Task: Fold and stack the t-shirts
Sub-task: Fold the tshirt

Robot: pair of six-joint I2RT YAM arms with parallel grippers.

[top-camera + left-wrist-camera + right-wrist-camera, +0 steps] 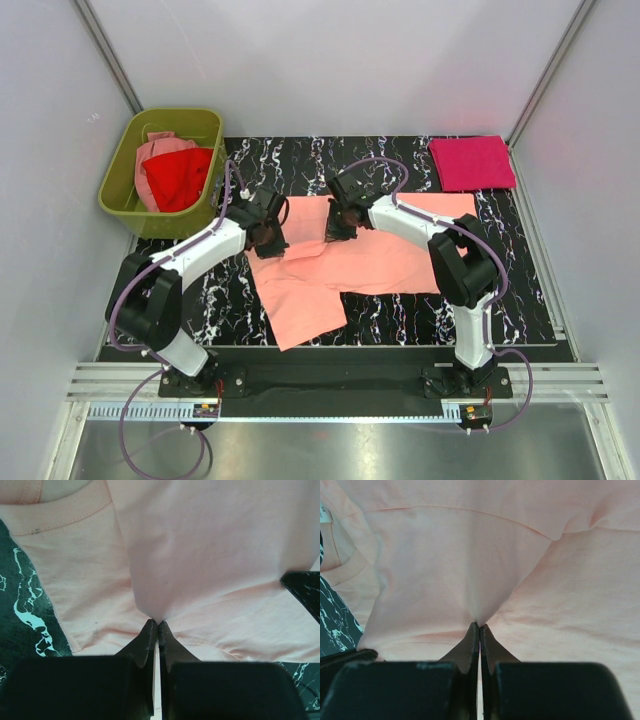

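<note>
A salmon-peach t-shirt [350, 262] lies spread across the middle of the black marbled mat [520, 290], one part hanging toward the front. My left gripper [268, 236] is shut on a pinch of its cloth at the shirt's left side; in the left wrist view the fabric [200, 555] pulls up into the fingertips [159, 625], the collar at upper left. My right gripper [335, 222] is shut on the cloth [470, 565] near the shirt's top middle, with the fabric tented at its tips [479, 626]. A folded magenta-pink t-shirt [471, 162] rests at the mat's far right corner.
An olive-green bin [163, 172] at the far left holds a red t-shirt [178, 178] and a dusty pink one [158, 150]. White walls enclose the cell. A metal rail [330, 385] runs along the near edge by the arm bases.
</note>
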